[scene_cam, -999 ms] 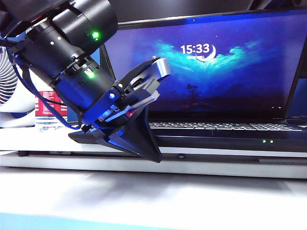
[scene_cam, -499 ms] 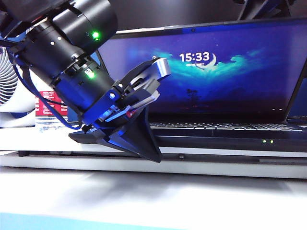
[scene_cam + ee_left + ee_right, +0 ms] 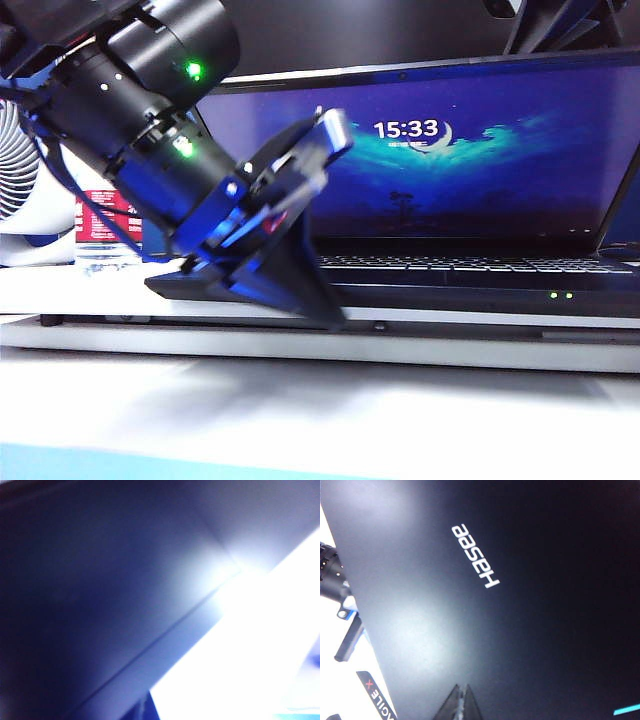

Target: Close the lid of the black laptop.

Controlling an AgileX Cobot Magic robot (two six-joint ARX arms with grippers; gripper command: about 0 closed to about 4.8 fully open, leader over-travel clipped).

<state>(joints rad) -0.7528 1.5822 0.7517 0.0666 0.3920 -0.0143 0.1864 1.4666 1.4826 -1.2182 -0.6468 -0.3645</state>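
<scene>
The black laptop [image 3: 470,272] stands open on a white shelf, green LEDs lit on its front edge. Its lid [image 3: 480,150] shows blue night wallpaper with a 15:33 clock and leans forward. In the exterior view my left gripper [image 3: 322,315] hangs in front of the laptop's left part, motion-blurred, its dark fingers seen side-on as one wedge. The left wrist view is a blur of dark panel and glare. My right gripper [image 3: 462,700] is behind the lid, fingertips together and resting against the dark outer shell [image 3: 530,610] below the Hasee logo [image 3: 474,556].
A white fan [image 3: 14,170] and a red-labelled bottle [image 3: 96,222] stand at the left behind my left arm. The white shelf edge [image 3: 450,350] runs in front of the laptop. Dark parts of the right arm [image 3: 545,22] show above the lid.
The lid has tipped forward, its top edge dropping lower in the exterior view. My left gripper has shifted slightly and is now blurred by motion.
</scene>
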